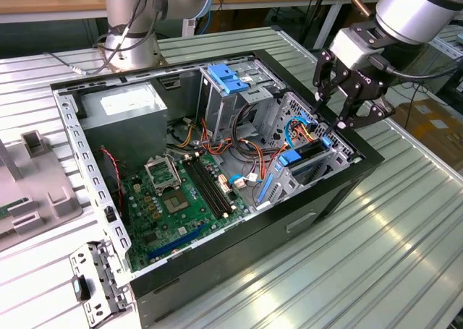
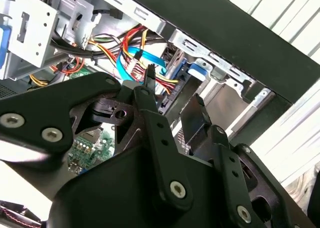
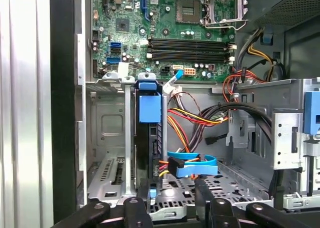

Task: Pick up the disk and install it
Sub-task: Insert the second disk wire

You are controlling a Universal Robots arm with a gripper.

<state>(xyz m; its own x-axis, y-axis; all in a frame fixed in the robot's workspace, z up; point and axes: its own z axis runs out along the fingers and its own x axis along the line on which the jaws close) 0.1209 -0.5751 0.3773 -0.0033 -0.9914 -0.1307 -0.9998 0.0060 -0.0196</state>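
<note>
A lab: robot arm base [image 1: 134, 25], slatted metal workbench [image 1: 362, 264], wooden desks [image 1: 43, 0].

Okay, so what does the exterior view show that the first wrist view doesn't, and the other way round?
Exterior view, not first wrist: the gripper seen from outside, open beside the drive cage, plus another arm's base and a loose bracket on the table. First wrist, not exterior: the bare bay wall next to the disk. Both: the disk standing in its bay and the motherboard.
</note>
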